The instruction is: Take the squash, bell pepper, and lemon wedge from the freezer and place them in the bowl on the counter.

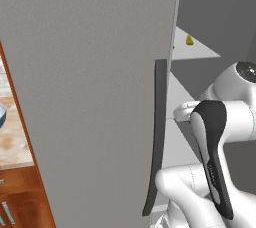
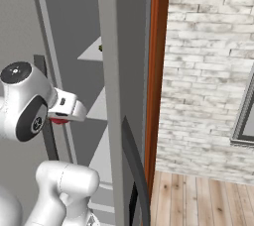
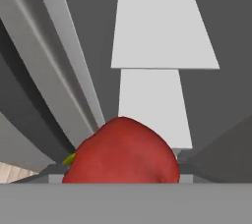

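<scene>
The gripper (image 2: 60, 119) looks clamped on the bell pepper (image 3: 123, 152), which sits right at the lens in the hand view, though the fingertips themselves are hidden, so the hold is a best guess. It's in front of the freezer (image 1: 90, 97), beside the open door. The lemon wedge (image 1: 189, 40) sits on a higher shelf. Risk: swinging away could clip the door edge or its handle (image 1: 156, 137) and knock the pepper loose. The bowl (image 1: 2, 117) waits on the counter (image 1: 15, 142).

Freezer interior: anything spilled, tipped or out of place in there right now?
Nothing stands out. The freezer door is open, its pale shelves look level and unmarked, the lemon wedge sits on an upper shelf, and the bell pepper is close in front of the hand camera, intact.
</scene>
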